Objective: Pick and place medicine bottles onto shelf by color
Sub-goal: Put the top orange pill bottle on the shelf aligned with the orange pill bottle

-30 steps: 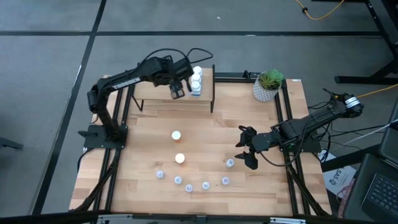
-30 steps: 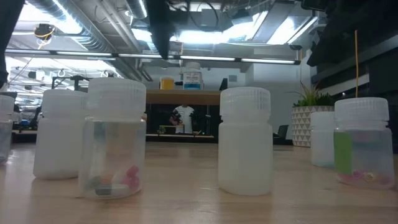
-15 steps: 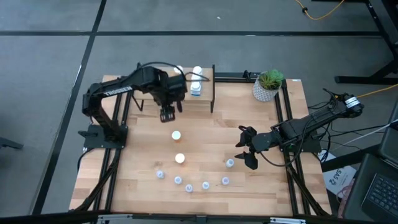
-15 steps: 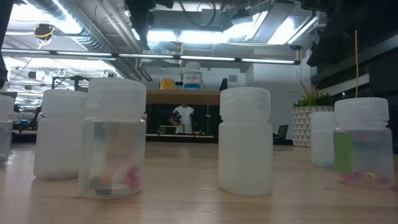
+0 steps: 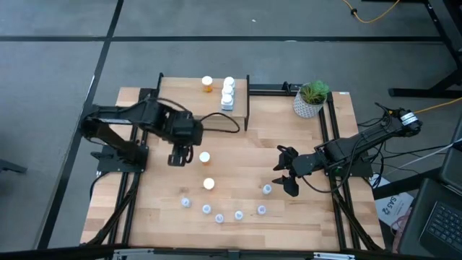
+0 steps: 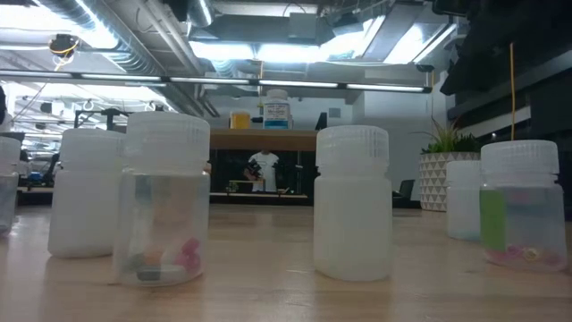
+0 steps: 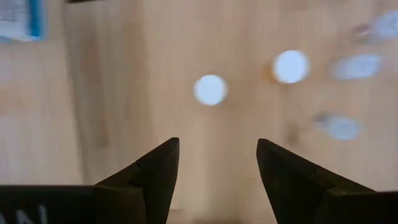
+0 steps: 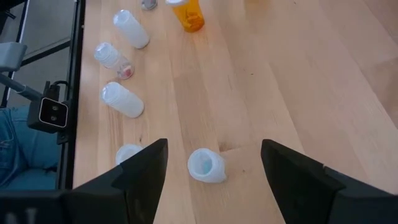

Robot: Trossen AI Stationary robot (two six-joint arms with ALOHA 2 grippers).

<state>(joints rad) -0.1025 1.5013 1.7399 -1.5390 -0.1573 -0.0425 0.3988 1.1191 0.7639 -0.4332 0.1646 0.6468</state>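
Moved off the shelf [image 5: 180,90], left gripper [image 5: 176,157] is held open beside an orange bottle [image 5: 204,157]; right gripper [image 5: 285,172] is held open, waiting.

Both arms are dark, nearly black, built of slim tubular links joined by chunkier rounded housings. The left arm [image 5: 130,119], at the left of the high view, carries pale lettering along one link (too small to read) and a black cable looping off its wrist toward the picture's middle. The right arm [image 5: 357,144], at the right, trails black cables beside its base and ends in a silvery cap at upper right. Each wrist view shows two matte black, wedge-shaped fingers [image 7: 155,171] [image 8: 146,168] with angular faces.
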